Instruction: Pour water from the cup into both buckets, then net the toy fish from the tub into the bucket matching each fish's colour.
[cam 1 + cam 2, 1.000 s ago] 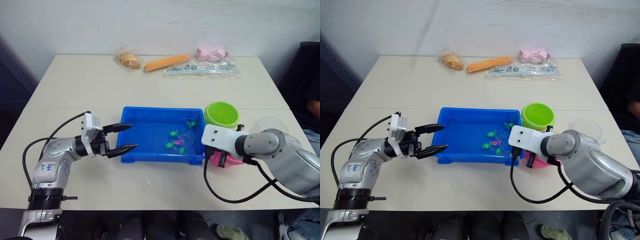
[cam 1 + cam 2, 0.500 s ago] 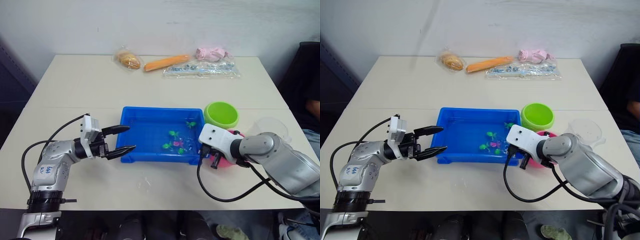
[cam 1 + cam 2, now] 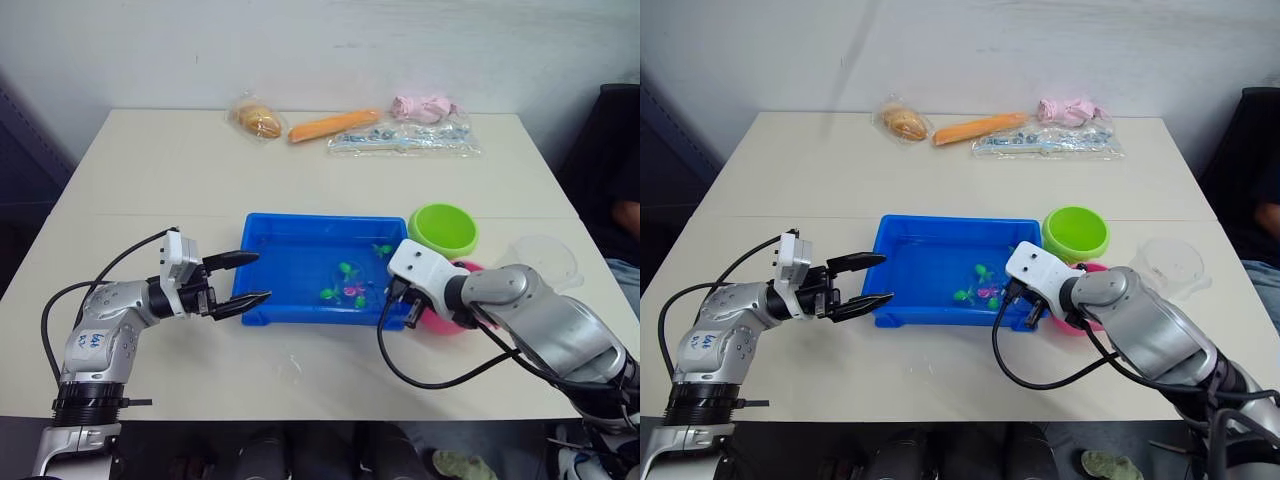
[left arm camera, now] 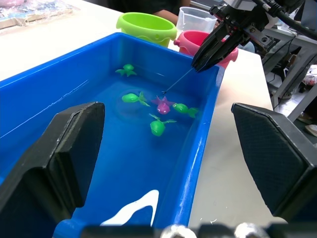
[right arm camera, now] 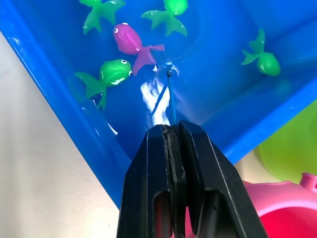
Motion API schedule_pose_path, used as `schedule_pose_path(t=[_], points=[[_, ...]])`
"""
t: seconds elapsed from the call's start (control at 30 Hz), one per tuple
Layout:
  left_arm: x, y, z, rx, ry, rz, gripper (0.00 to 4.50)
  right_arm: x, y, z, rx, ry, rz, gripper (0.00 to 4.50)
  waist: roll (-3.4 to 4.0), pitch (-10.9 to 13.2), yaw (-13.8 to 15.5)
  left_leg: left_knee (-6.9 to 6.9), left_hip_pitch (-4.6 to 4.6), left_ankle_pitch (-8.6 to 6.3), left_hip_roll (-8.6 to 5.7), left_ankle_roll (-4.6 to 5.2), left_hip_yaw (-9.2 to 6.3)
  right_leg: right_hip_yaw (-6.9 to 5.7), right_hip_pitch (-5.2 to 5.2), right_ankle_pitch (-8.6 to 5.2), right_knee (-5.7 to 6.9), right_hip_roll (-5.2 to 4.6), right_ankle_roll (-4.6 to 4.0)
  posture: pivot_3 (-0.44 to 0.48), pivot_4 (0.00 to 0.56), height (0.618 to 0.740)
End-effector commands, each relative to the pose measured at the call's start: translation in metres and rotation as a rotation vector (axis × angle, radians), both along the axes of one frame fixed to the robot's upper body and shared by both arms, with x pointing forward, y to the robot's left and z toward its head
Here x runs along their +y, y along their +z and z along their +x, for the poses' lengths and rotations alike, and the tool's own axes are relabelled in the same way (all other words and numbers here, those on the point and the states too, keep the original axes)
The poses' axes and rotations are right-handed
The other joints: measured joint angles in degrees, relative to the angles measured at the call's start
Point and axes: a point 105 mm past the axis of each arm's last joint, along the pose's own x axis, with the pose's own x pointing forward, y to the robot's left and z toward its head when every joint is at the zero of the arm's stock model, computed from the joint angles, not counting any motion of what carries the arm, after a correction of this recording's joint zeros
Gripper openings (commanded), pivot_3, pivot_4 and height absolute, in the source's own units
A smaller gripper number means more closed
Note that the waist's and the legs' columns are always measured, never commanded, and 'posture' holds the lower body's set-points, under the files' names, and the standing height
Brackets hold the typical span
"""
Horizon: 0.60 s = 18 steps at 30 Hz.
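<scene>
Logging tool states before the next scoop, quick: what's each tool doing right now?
Left tool: open, empty, beside the tub.
Right tool: shut on the net's thin handle, reaching into the tub near the pink fish.

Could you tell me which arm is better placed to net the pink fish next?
The right: its claw is shut on the net, beside the pink fish in the tub. The left claw hangs open outside the tub's left end.

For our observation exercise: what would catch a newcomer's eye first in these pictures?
The bright blue tub mid-table, with green and pink fish in it. The right end effector, shut on the net's thin handle, reaches over the tub's right end beside the green bucket and pink bucket. The left end effector is open at the tub's left end.
</scene>
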Motion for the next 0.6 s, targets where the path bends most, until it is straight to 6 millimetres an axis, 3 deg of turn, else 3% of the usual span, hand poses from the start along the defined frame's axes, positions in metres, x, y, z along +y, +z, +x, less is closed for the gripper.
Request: schedule_pose_path(t=[0.03, 0.37, 0.6], points=[[0.001, 0.012, -0.003, -0.047, -0.005, -0.01, 4.41, 0.007, 0.006, 0.004, -0.028, 0.011, 0.04, 0.0, 0.0, 0.0, 0.01, 0.0, 0.0, 0.0, 0.0, 0.0, 0.0, 0.0, 0.0, 0.0, 0.0, 0.0, 0.0, 0.0, 0.15, 0.74], [0.002, 0.011, -0.002, -0.044, -0.002, -0.004, 4.41, -0.004, 0.015, -0.002, 0.008, 0.023, 0.035, 0.0, 0.0, 0.0, -0.01, -0.01, 0.0, 0.0, 0.0, 0.0, 0.0, 0.0, 0.0, 0.0, 0.0, 0.01, 0.0, 0.0, 0.15, 0.74], [0.002, 0.011, -0.003, -0.046, -0.007, -0.002, 4.41, -0.001, 0.024, -0.012, 0.048, 0.075, 0.104, 0.0, 0.0, 0.0, 0.02, -0.01, 0.0, 0.0, 0.01, 0.0, -0.02, 0.0, 0.0, 0.0, -0.01, 0.01, 0.0, 0.0, 0.15, 0.74]])
